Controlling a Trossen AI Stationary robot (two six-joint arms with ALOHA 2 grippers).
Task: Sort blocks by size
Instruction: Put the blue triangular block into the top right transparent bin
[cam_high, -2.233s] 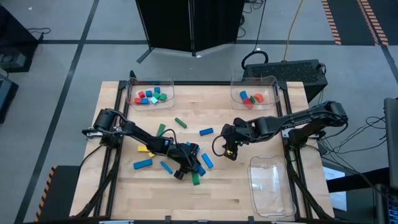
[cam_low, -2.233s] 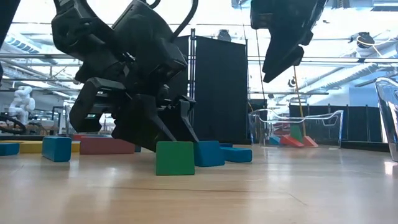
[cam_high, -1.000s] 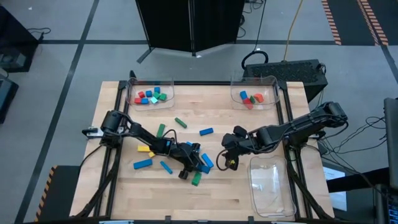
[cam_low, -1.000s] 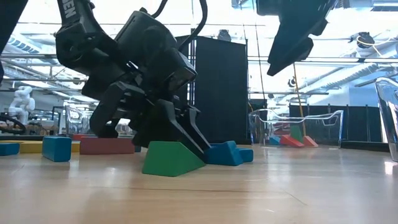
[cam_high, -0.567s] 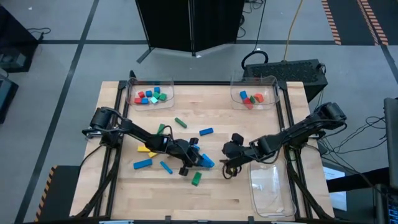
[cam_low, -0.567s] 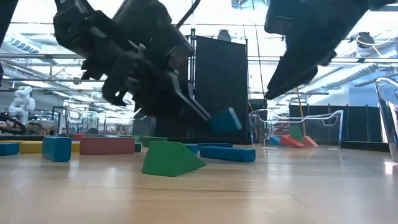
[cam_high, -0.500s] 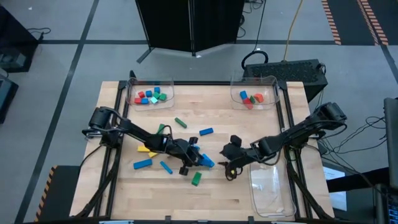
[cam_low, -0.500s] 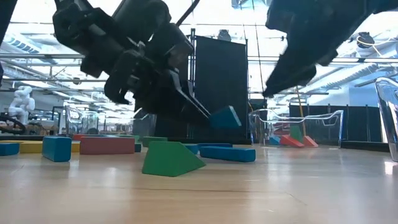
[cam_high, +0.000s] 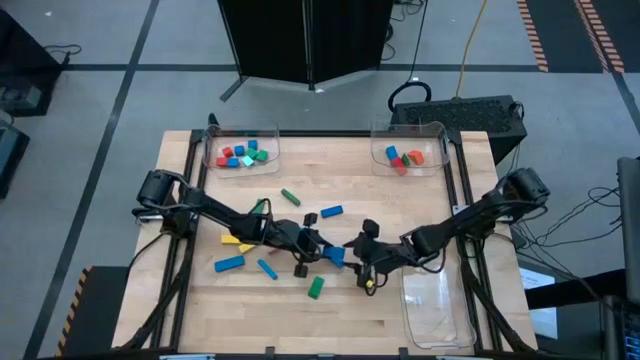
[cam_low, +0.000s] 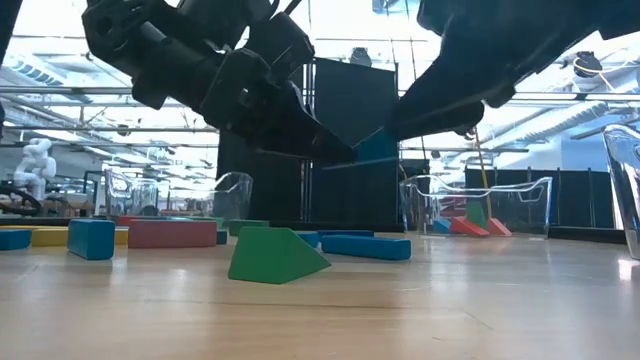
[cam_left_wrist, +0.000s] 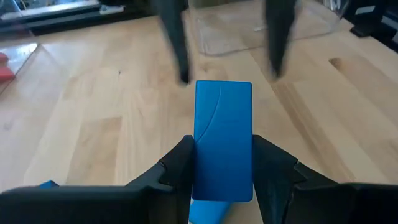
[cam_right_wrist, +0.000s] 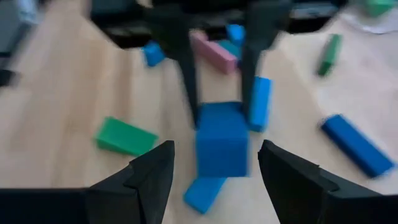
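A blue block (cam_left_wrist: 223, 140) is held above the middle of the wooden table (cam_high: 400, 195), clear of the surface, with its far end pointing at the right arm. The left gripper (cam_high: 318, 249) pinches it between its two dark fingers (cam_left_wrist: 175, 167), one pressed on each long side. In the low view the block (cam_low: 377, 146) hangs well above the boards, at the tip of the left gripper (cam_low: 335, 152).

The right gripper (cam_high: 361, 261) faces it from the other side, just beside the block's free end, and its fingers (cam_right_wrist: 149, 177) stand spread wide with nothing between them. From the right wrist view the block (cam_right_wrist: 221, 138) sits in line with the gap between those spread fingers.

Under and around the held piece, other blocks lie loose on the table: a green wedge (cam_low: 273, 256) near the front, a blue bar (cam_high: 229, 263) toward the left front, a yellow block (cam_high: 233, 240) partly under the left arm, and another blue bar (cam_high: 332, 211) and a green bar (cam_high: 290, 197) farther back.

A clear tray (cam_high: 214, 146) at the back left holds small red, blue, green and teal blocks. A second tray (cam_high: 436, 129) at the back right holds a few red and blue ones. A third tray (cam_high: 438, 305) lies at the front right, beside the right arm.
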